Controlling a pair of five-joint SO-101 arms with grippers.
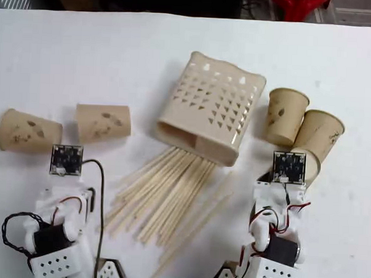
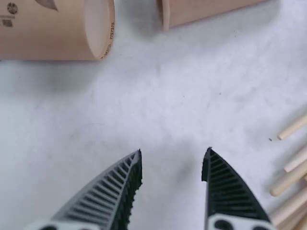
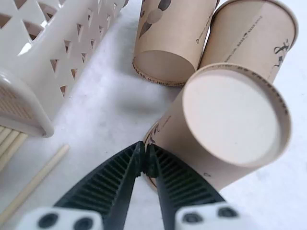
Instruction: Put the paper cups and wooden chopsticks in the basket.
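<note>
Cup (image 3: 225, 120) in front of closed R claw (image 3: 144, 160), basket (image 1: 211, 106) tipped

1. At the near left of the tabletop (image 1: 116, 43), the left arm (image 1: 53, 232): stretched forward from its base, wrist out in front.
2. On the left arm, jaws parted wide: tips well apart, ribbed pads (image 2: 127, 191) facing each other, angled down toward the tabletop.
3. At the near right, the right arm (image 1: 273, 238): stretched forward the same way, side by side with the left.
4. On the right arm, jaws closed: tips meeting, only a thin slit between the ribbed pads (image 3: 120, 177) farther back.
</note>
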